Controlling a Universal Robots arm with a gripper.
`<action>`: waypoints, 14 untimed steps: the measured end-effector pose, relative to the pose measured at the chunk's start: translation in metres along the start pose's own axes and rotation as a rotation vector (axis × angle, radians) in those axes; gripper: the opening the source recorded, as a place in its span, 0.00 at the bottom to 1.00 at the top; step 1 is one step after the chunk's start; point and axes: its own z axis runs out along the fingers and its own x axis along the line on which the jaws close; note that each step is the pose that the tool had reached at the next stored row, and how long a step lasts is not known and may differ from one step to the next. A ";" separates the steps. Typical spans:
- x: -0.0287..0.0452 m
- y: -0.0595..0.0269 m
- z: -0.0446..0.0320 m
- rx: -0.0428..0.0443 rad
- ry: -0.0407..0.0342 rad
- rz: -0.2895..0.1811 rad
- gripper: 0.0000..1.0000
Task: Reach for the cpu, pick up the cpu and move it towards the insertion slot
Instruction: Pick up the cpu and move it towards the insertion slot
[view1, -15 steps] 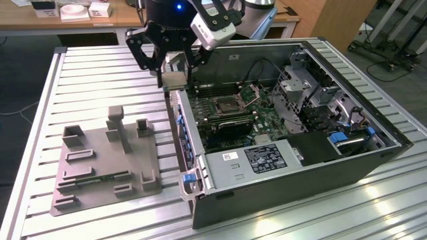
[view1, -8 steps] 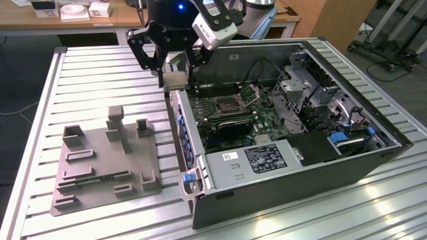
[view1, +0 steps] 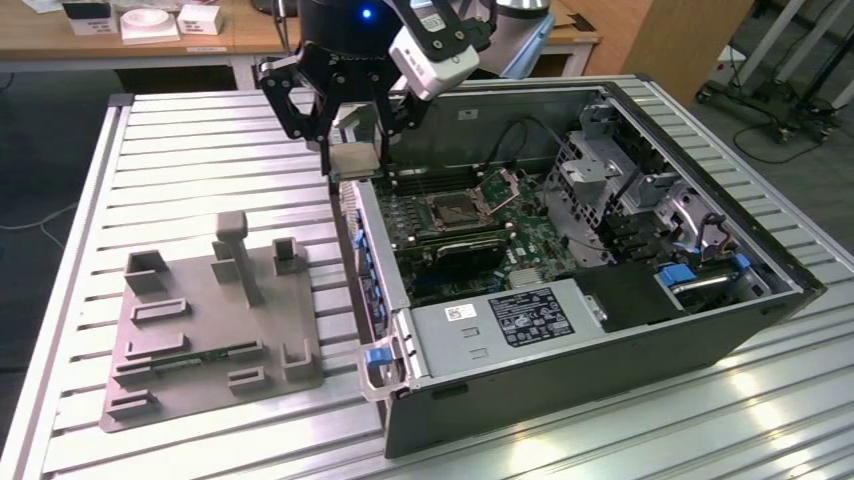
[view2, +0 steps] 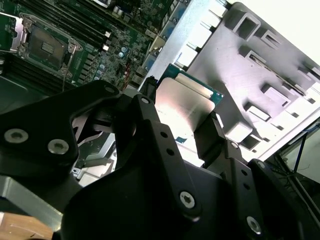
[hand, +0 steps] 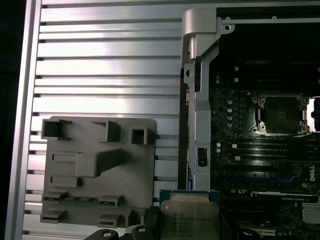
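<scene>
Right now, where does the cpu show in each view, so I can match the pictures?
Exterior view: the cpu hangs in the gripper, above the far end of the computer case's left wall.
Second wrist view: the cpu sits between the black fingers, metal face showing.
First wrist view: the cpu is low in the picture, beside the grey plastic tray.
Shared landmark: the insertion slot.
</scene>
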 end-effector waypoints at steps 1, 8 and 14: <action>-0.0002 0.0000 0.0000 0.0000 0.0001 0.000 0.55; -0.0018 0.0000 0.0000 -0.0003 0.0001 0.000 0.55; -0.0034 -0.0001 0.0000 -0.0003 0.0001 0.000 0.55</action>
